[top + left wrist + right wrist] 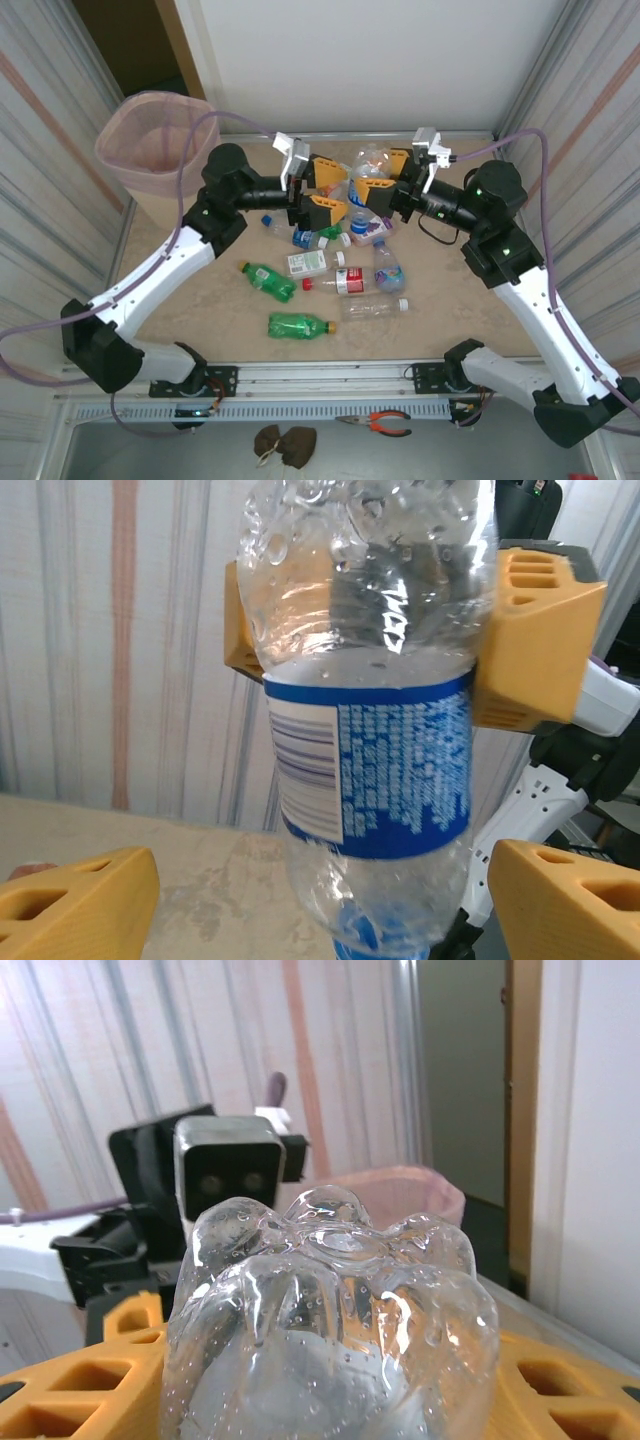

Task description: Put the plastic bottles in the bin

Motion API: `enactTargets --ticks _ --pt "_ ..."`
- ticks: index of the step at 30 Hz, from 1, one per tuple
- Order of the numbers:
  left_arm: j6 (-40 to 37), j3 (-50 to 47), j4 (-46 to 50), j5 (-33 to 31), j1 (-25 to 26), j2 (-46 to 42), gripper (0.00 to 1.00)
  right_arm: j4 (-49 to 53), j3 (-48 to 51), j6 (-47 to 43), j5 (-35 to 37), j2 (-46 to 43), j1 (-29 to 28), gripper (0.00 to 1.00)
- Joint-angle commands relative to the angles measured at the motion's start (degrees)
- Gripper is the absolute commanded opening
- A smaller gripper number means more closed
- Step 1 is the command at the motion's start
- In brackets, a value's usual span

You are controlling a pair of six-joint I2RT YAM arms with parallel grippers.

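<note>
one clear bottle (370, 780), droplets inside, clamped between right fingers (530, 640), bin (150, 165) apart

The bin (112, 150) is placed at the far left corner, behind and to the left of the left arm (170, 262). The plastic bottles (340, 262) are heaped on the middle of the desk (200, 300), between the two arms. Two are laid apart to the near left: a side bottle (268, 280) just beside the heap, and a near bottle (298, 325) closest to the arm bases. Above the far side of the heap, a raised bottle (367, 160) is gripped between the fingers of the right claw (387, 176). The left claw (325, 191) is set just left of it, its fingers spread on either side of that bottle and apart from it. Pliers (385, 423) are laid on the ledge before the desk, right of centre.
</note>
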State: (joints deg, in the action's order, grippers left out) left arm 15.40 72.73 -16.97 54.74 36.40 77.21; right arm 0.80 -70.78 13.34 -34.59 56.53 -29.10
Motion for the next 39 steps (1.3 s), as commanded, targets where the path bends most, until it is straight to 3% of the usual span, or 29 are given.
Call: enactTargets --ticks 1,6,16,20,28,34,39 --pt "-1.34 3.23 -1.83 2.66 1.57 1.32 0.85 -3.04 -1.61 1.36 -1.19 -0.20 -1.45 0.57" --pt "-1.53 6.71 -1.84 5.33 4.42 4.14 0.82 -3.07 -2.16 0.83 -0.99 1.39 -2.80 0.57" --pt "-2.80 7.19 -1.13 6.20 5.43 4.85 0.58 -1.68 -2.19 -0.85 0.90 1.01 -3.50 0.57" --pt "-4.45 7.37 0.76 5.74 5.36 4.35 0.53 -1.51 -2.17 -1.17 1.27 0.69 -3.59 0.58" --pt "-7.40 7.29 7.46 1.57 2.66 1.82 0.49 1.49 -2.10 -3.70 5.88 -2.48 -3.85 0.90" --pt "-15.34 10.85 24.08 -8.52 -1.87 -0.95 0.48 3.84 -0.75 -6.76 12.78 -6.26 -3.86 0.96" --pt "-28.93 19.95 45.59 -26.34 -5.34 -1.02 0.48 5.51 0.18 -8.86 17.18 -8.19 -3.77 0.97"
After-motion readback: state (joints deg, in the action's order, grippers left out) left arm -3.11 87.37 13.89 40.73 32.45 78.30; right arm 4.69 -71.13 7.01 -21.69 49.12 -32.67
